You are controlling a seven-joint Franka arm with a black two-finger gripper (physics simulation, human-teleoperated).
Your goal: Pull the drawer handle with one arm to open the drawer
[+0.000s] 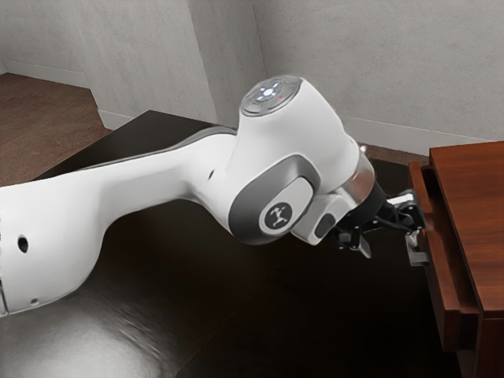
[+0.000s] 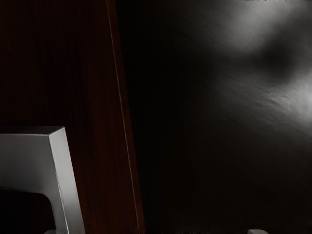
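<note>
Pincer (image 1: 403, 220), black, sits right at the silver drawer handle (image 1: 417, 253) on the exterior view's right; whether it is clenched on the handle I cannot tell. The drawer (image 1: 441, 272) stands slightly out from the reddish wooden cabinet (image 1: 472, 185) on the dark table (image 1: 197, 315). One arm joint bears a small white emblem (image 1: 277, 214), not legible as letters.
</note>
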